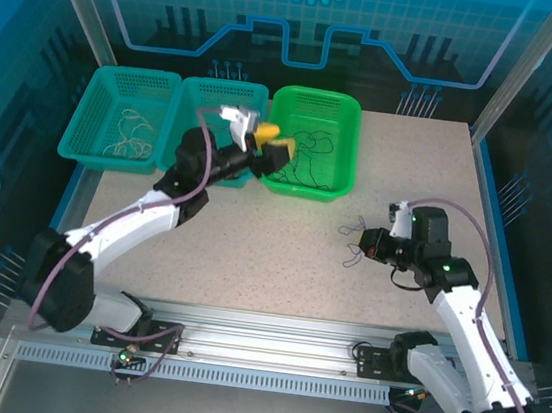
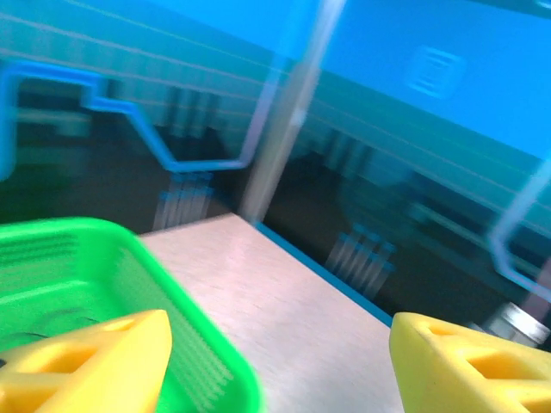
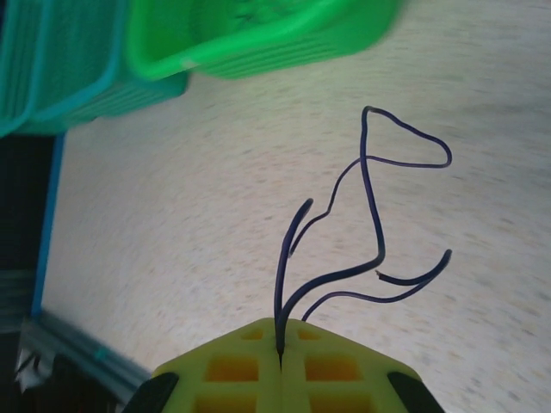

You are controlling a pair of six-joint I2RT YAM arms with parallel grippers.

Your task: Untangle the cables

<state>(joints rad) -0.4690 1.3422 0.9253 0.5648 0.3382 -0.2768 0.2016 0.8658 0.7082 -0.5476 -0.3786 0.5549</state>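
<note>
Several dark purple cable strands (image 3: 372, 200) rise toward twelve o'clock from the right gripper (image 3: 281, 341), clenched on them; left gripper (image 1: 270, 141) hangs released over the green basket (image 1: 316, 95)

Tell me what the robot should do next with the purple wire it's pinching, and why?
Probably the right gripper, shut on the dark purple cable, should carry it over to the green basket. Dark cables already lie in there, and this strand looks free of other wires. The left gripper hovers open at that basket's left edge, so steer clear of it.
</note>
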